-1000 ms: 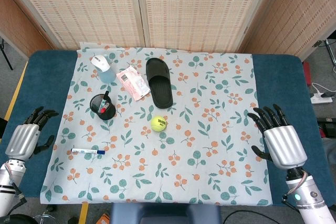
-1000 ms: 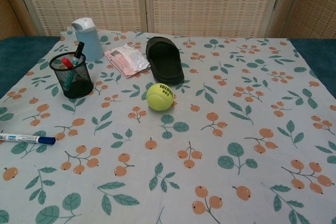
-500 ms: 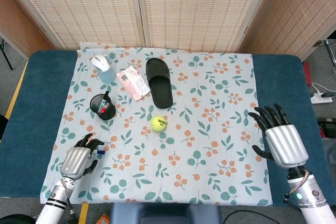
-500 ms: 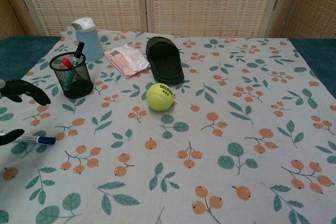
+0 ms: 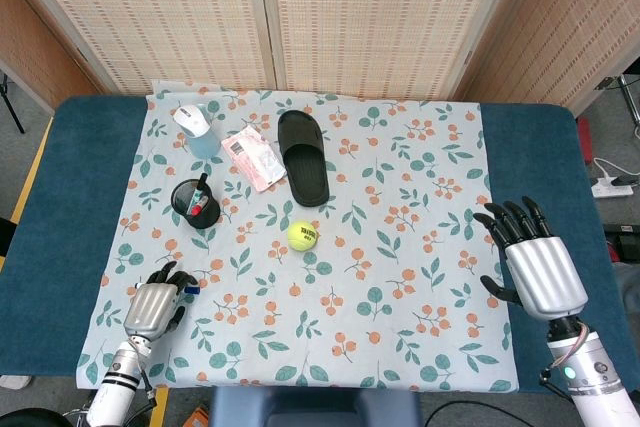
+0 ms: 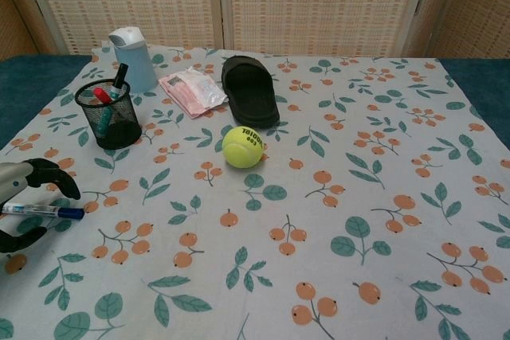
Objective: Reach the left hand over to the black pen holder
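Left hand (image 5: 152,305) sits low on the tablecloth (image 5: 420,247), front-left area, over the blue-capped marker (image 6: 48,212) lying flat there. Fingers curled loosely, thumb apart on the near side of the marker; in chest view the marker shows between fingers and thumb. Can't tell if hand actually touches or grips it; looks like it has hold of nothing.

Black pen holder (image 5: 196,204) is well apart from that hand, further back on the cloth, upright, w/ a few pens inside (red, green and black ones in chest view (image 6: 109,114)). Left hand isn't at the holder.

Right hand (image 5: 532,262) is at the right edge of the cloth, partly over the blue table (image 5: 70,177); fingers spread and pointing away from the robot, holding nothing. Only seen in head view.

Other items:
- white-capped bottle (image 5: 195,129) behind the holder, near back-left corner
- pink packet (image 5: 252,158) just beside the bottle, to the right
- black slipper (image 5: 303,157) next to the packet, lying lengthwise
- tennis ball (image 5: 303,236) near the slipper's front end, centre of the cloth, not touching it
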`<state>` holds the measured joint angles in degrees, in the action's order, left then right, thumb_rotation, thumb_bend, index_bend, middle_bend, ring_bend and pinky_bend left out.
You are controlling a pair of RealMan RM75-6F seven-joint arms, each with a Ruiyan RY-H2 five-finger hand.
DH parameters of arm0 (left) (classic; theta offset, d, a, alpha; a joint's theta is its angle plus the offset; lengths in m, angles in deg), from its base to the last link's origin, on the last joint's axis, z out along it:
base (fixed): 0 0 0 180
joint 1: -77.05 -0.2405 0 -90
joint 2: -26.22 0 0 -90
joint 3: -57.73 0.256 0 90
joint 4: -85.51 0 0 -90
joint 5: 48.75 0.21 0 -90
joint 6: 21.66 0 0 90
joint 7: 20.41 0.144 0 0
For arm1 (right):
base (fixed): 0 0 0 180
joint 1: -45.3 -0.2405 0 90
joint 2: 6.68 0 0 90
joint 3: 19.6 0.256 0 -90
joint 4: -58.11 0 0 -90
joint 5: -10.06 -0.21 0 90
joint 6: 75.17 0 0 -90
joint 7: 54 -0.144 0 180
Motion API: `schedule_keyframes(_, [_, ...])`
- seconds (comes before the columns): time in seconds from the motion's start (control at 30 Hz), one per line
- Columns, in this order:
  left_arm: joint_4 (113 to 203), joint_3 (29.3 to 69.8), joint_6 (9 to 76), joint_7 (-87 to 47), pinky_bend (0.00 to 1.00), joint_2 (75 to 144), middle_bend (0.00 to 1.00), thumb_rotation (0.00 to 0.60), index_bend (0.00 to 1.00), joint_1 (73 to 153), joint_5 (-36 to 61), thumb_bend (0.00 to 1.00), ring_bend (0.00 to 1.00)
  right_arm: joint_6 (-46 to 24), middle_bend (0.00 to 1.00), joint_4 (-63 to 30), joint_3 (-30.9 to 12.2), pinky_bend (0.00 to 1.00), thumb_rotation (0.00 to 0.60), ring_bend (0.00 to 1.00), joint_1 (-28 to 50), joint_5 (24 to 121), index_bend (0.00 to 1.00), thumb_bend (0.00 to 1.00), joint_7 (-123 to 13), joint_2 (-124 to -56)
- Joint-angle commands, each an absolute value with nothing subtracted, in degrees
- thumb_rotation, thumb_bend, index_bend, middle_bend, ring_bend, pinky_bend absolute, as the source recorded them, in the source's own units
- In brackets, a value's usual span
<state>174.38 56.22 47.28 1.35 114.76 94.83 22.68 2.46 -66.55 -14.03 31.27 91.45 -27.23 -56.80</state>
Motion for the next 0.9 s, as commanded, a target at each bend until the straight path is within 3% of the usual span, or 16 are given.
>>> schedule_keyframes(0.03, [172.7, 55.9, 47.0, 0.3, 0.2, 115.8, 0.28, 0.6, 0.34, 95.0, 22.6, 0.37, 0.08, 2.5, 0.13, -66.6, -14.0, 0.0, 0.6, 0.09, 31.3, 91.4, 0.19, 0.1, -27.1, -56.8])
schedule_keyframes(0.63, [166.7, 55.5, 48.0, 0.6, 0.21, 118.9, 0.38, 0.6, 0.39, 94.7, 22.7, 0.36, 0.13, 2.3, 0.13, -66.3, -13.9, 0.0, 0.6, 0.09, 31.1, 91.2, 0.22, 0.1, -27.5, -56.8])
schedule_keyframes(0.9, [163.9, 55.2, 50.1, 0.0, 0.25, 120.7, 0.5, 0.6, 0.51, 93.9, 23.9, 0.36, 0.2, 2.4, 0.13, -66.3, -13.9, 0.0, 0.6, 0.09, 31.2, 91.4, 0.23, 0.1, -27.7, -56.7])
